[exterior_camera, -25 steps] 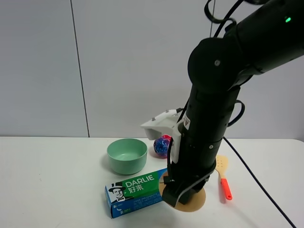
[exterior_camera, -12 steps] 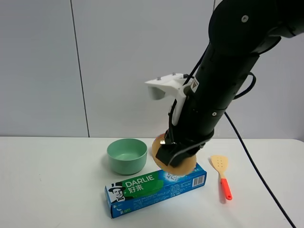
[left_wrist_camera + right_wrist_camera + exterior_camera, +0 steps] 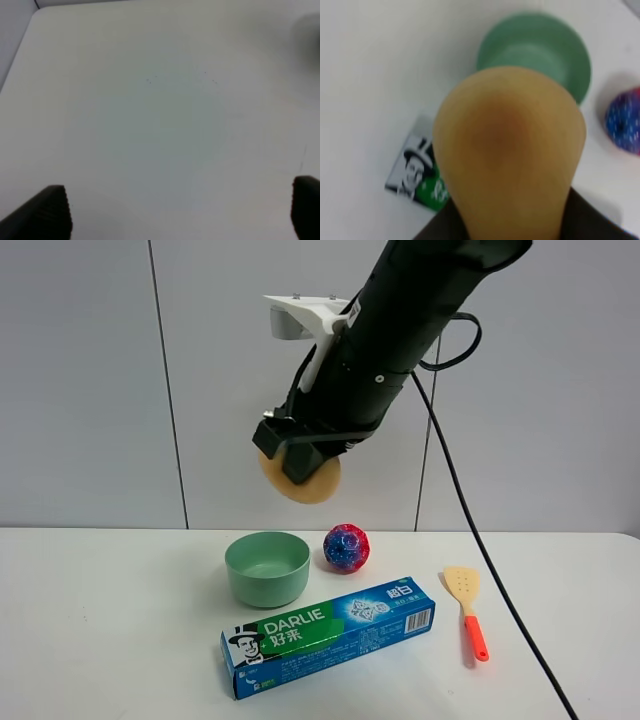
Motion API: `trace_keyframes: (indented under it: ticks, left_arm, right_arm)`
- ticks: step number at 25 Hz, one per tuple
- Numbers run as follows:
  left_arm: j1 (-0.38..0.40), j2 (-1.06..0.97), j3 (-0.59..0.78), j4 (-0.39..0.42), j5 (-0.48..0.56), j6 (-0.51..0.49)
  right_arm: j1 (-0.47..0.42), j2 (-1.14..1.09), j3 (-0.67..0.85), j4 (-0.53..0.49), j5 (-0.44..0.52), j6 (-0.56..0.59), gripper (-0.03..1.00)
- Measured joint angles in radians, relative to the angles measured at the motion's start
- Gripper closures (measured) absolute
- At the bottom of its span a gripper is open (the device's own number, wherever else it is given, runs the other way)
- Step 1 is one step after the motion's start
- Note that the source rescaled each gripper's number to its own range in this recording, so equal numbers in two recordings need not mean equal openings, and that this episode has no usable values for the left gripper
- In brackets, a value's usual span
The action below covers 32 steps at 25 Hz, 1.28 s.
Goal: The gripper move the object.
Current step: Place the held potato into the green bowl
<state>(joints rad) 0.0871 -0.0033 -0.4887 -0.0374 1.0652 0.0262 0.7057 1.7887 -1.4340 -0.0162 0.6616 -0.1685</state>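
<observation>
High above green bowl (image 3: pixel 267 567), right claw (image 3: pixel 298 454) gripping tan fruit (image 3: pixel 318 486), left claw (image 3: pixel 180 210) wide.

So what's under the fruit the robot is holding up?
Down below the fruit sit a green bowl and a toothpaste box on the white table. In the right wrist view the fruit hides part of both.

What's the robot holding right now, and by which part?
The right gripper holds the tan fruit by its narrower end, up in the air. The left gripper is open and empty.
</observation>
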Motion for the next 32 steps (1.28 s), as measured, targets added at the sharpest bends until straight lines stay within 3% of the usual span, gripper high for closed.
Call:
trace_keyframes:
  ticks: [10, 23, 32]
  left_arm:
    - [0.000, 0.000, 0.000, 0.000, 0.000, 0.000]
    - [0.000, 0.000, 0.000, 0.000, 0.000, 0.000]
    - [0.000, 0.000, 0.000, 0.000, 0.000, 0.000]
  right_arm:
    - [0.000, 0.218, -0.086, -0.018, -0.119, 0.037, 0.97]
    - [-0.030, 0.262, -0.089, -0.154, -0.220, 0.110, 0.97]
    - [-0.032, 0.345, -0.089, -0.154, -0.341, 0.131, 0.95]
